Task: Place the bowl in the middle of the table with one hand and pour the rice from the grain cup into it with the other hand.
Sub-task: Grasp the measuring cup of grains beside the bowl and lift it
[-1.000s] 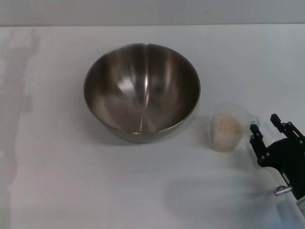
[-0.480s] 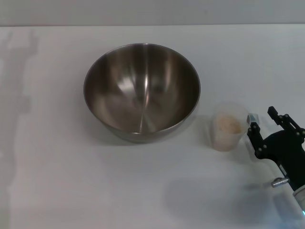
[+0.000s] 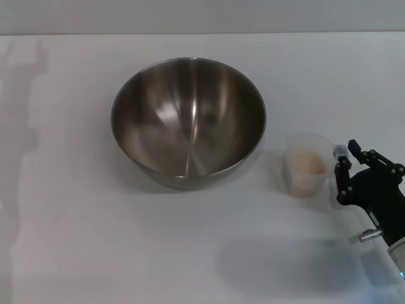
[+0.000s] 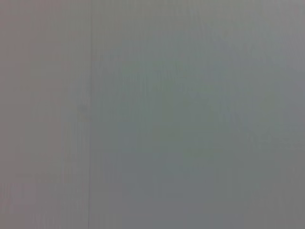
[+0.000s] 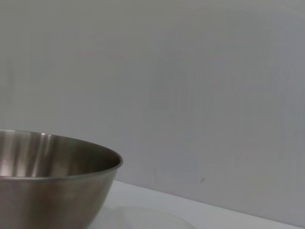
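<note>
The steel bowl [image 3: 188, 120] stands empty near the middle of the white table [image 3: 76, 240]; its rim and side also show in the right wrist view [image 5: 52, 179]. The clear grain cup [image 3: 306, 166] stands upright to the bowl's right, with pale rice [image 3: 305, 166] in it and its small handle [image 3: 340, 151] pointing right. My right gripper [image 3: 348, 153] is at the cup's right side, closing, with its fingertips [image 3: 343, 166] on either side of the handle. The faint cup rim [image 5: 143, 215] shows low in the right wrist view. My left gripper is out of view.
A grey wall [image 3: 202, 16] runs along the table's far edge. The left wrist view shows only a plain grey surface [image 4: 152, 114]. Bare white table lies to the left of and in front of the bowl.
My right gripper has moved forward and up towards the cup's handle, and its fingers now reach around it. The bowl has not moved; the cup has shifted slightly right and back.
</note>
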Controlling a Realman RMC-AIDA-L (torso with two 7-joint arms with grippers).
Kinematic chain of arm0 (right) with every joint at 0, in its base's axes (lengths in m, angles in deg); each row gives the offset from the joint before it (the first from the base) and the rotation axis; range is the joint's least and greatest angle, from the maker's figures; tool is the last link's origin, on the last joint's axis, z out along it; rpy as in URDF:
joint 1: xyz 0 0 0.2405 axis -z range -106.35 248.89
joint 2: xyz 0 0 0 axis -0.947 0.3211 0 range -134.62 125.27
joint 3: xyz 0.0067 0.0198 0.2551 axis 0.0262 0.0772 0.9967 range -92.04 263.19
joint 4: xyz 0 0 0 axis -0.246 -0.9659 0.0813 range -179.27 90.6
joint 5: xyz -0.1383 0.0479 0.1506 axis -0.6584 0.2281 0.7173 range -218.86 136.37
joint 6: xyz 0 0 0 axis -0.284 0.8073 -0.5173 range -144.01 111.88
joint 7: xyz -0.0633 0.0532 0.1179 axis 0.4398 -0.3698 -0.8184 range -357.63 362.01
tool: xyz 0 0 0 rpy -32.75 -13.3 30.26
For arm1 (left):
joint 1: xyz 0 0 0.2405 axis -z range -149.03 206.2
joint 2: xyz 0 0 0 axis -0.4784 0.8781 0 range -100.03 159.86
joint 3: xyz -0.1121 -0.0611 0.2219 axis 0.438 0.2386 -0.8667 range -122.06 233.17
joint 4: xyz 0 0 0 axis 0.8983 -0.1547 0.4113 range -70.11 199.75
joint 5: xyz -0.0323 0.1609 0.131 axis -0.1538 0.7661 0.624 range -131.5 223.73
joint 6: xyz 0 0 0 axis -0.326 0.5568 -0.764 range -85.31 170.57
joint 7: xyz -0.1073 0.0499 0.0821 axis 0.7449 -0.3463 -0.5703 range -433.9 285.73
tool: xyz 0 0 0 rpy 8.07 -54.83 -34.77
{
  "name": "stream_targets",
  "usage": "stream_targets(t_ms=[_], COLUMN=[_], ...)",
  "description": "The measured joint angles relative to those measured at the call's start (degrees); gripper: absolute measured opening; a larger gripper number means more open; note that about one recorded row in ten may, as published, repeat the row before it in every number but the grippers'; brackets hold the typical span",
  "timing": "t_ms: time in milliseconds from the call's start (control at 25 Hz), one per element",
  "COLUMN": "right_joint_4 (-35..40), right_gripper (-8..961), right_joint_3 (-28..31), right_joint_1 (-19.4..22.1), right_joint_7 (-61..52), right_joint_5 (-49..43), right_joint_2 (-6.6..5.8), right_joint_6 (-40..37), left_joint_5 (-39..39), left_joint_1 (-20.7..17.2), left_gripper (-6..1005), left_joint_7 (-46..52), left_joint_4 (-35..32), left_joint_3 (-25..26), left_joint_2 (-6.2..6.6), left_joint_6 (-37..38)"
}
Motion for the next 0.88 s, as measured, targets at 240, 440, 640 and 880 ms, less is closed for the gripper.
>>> stream_targets(t_ms=[240,440,640,880], right_joint_4=[0.13,0.05,0.24,0.21], right_gripper=[154,150,64,41], right_joint_3=[0.22,2.13,5.15,11.52], right_joint_1=[-1.25,-1.79,-1.82,-1.85], right_joint_7=[-0.01,-0.37,-1.89,-2.35], right_joint_5=[0.00,0.03,0.12,0.16], right_joint_2=[0.05,0.15,0.20,0.26], right_joint_6=[0.74,0.82,0.24,-3.36], left_joint_5=[0.00,0.00,0.00,0.00], left_joint_1=[0.00,0.00,-0.32,-0.59], left_gripper=[626,628,630,632], left_joint_7=[0.00,0.00,0.00,0.00], left_joint_4=[-0.61,-0.79,-0.85,-1.34], left_joint_3=[0.00,0.00,0.00,0.08], left_joint_2=[-0.05,-0.06,-0.09,-0.09], left_joint_6=[0.67,1.07,1.23,1.23])
